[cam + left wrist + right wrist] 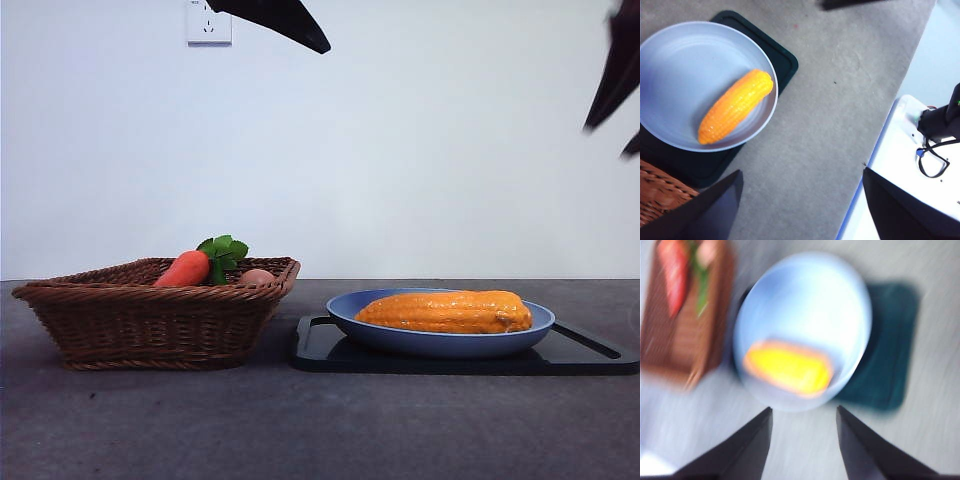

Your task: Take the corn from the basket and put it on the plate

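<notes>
The corn [447, 311] lies on its side in the light-blue plate [350, 306], which rests on a black tray. The left wrist view shows the corn [736, 105] near the plate's [680, 65] rim. In the blurred right wrist view the corn [788, 367] also lies in the plate [810, 300]. The wicker basket [150, 320] stands left of the plate. My left gripper [800, 200] hangs open high above the table, nothing between its jaws. My right gripper [804, 432] is open and empty too, high up to the right of the plate.
A red-orange carrot [184, 268] with green leaves and a small pinkish egg-like item [256, 276] lie in the basket. The black tray [590, 352] reaches past the plate to the right. A white robot base [910, 165] borders the table. A wall socket [208, 22] sits high on the wall.
</notes>
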